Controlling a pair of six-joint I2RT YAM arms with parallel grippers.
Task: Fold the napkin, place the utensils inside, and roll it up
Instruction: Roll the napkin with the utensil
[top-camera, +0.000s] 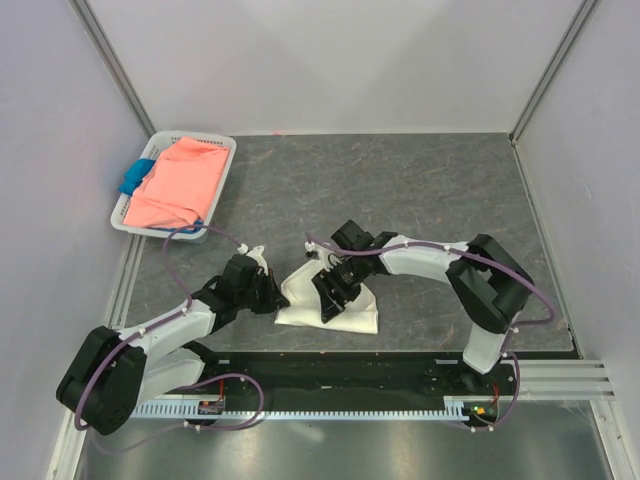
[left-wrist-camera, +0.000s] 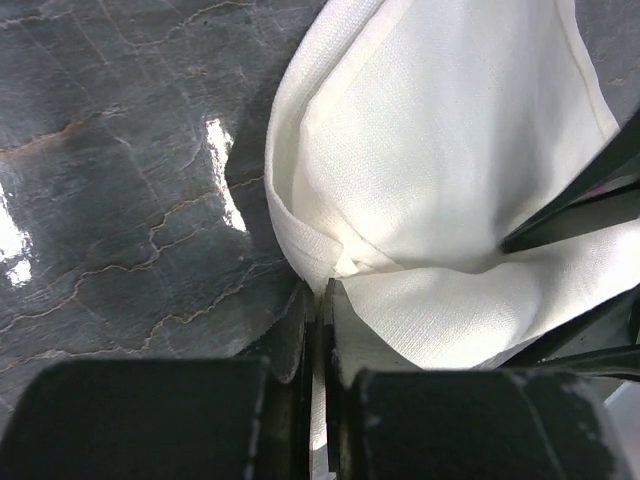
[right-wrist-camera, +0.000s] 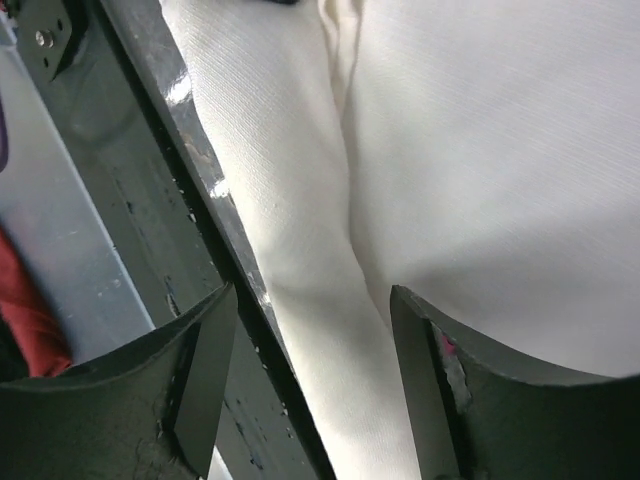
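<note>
The off-white napkin (top-camera: 355, 315) lies crumpled near the table's front edge, between the two arms. My left gripper (top-camera: 275, 295) is at its left side. In the left wrist view its jaws (left-wrist-camera: 322, 295) are shut on a pinched fold of the napkin (left-wrist-camera: 440, 180), and cloth shows in the thin gap between them. My right gripper (top-camera: 332, 303) hangs over the middle of the cloth. It stands open (right-wrist-camera: 315, 330), with the napkin (right-wrist-camera: 480, 150) lying under and between its fingertips, not gripped. The utensils are out of view.
A white basket (top-camera: 225, 160) at the back left holds a salmon-pink cloth (top-camera: 180, 180) and a blue cloth (top-camera: 135, 178). The dark rail of the table's front edge (right-wrist-camera: 170, 150) runs close beside the right gripper. Walls enclose the table on three sides.
</note>
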